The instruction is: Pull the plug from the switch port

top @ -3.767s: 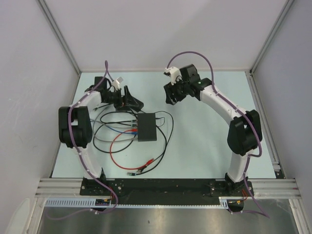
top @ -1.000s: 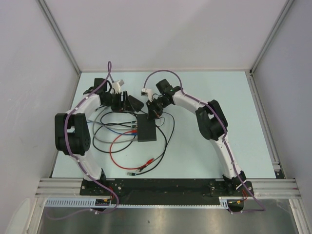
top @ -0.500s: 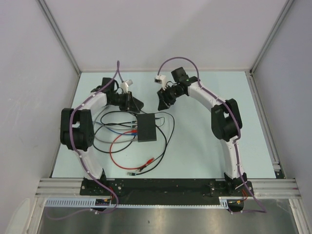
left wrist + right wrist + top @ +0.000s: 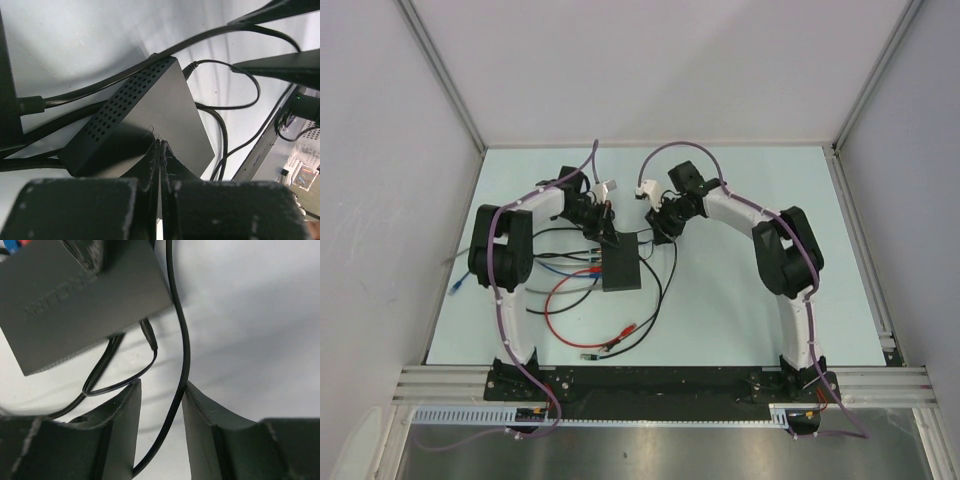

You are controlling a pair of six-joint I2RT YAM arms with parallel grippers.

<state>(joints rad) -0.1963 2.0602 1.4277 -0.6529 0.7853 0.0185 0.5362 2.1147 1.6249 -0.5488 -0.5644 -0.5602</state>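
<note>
The switch (image 4: 620, 264) is a flat black box lying mid-table, also seen as the switch (image 4: 165, 100) and the switch (image 4: 75, 290). Red and blue plugs (image 4: 591, 263) sit at its left edge, and a thin black plug (image 4: 148, 334) sits at its right edge. My left gripper (image 4: 611, 231) is shut with nothing between its fingers, and its tips (image 4: 160, 144) are over the switch's top face. My right gripper (image 4: 663, 228) is open just beyond the switch's far right corner. A black cable (image 4: 180, 385) runs between its fingers and touches the right one.
Loops of black, red (image 4: 558, 303) and blue cable spread left of and in front of the switch. Loose cable ends (image 4: 610, 345) lie near the front. A grey cable with a blue end (image 4: 456, 286) lies at the table's left edge. Walls stand on three sides.
My left gripper has closed and swung right onto the switch's far end. My right gripper closed a little and came down beside the switch's far right corner.
</note>
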